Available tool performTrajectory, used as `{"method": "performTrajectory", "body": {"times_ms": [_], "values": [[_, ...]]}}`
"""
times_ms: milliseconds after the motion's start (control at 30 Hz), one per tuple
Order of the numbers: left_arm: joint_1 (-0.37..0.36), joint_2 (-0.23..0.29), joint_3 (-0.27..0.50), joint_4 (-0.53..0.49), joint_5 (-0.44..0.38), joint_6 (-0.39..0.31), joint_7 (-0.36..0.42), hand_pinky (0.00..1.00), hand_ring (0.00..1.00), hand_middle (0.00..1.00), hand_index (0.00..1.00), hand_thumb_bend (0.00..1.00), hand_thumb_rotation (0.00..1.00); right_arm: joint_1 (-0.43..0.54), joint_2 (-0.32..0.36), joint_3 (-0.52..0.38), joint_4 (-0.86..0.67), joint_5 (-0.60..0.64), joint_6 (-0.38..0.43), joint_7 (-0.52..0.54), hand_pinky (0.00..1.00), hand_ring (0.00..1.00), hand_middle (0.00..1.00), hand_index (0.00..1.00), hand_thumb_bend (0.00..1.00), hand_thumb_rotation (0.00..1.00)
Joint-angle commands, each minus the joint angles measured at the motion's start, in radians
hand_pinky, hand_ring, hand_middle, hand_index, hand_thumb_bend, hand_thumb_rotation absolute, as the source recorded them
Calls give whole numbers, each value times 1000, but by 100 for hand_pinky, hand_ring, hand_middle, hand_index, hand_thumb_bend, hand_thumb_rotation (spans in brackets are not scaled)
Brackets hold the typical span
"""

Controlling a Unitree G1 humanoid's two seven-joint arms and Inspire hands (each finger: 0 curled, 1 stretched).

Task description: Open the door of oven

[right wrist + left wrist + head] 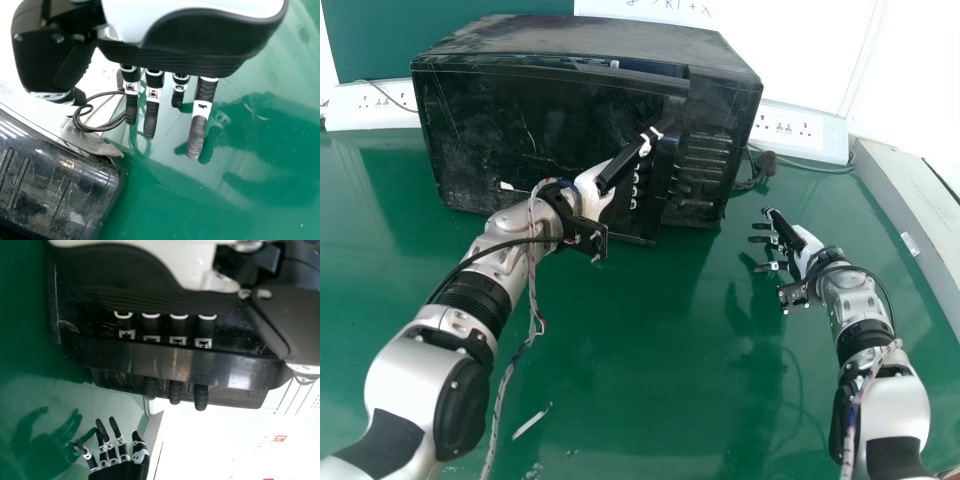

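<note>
Oven door (470, 130) with open left robot hand (595, 192), fingers behind the handle (651, 218); open right robot hand (804, 243) above desk (650, 350).

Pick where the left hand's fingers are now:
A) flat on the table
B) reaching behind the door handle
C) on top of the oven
B: the left hand has its fingers passing behind the door handle, fingertips showing past its far edge.

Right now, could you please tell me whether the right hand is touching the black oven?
No, the right hand is over the green table, apart from the black oven.
</note>
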Motion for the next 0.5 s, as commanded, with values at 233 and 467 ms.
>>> {"method": "performTrajectory", "body": {"times_ms": [233,467], "values": [[31,-37,2,-60,-46,-16,-39,44,43,47,63,100,94,54,40,16,37,-14,41,32,63,71,75,85,59,55],[50,-37,-11,-97,-49,-2,-19,43,42,46,62,100,93,55,46,18,36,-16,37,10,59,67,74,85,56,55]]}}
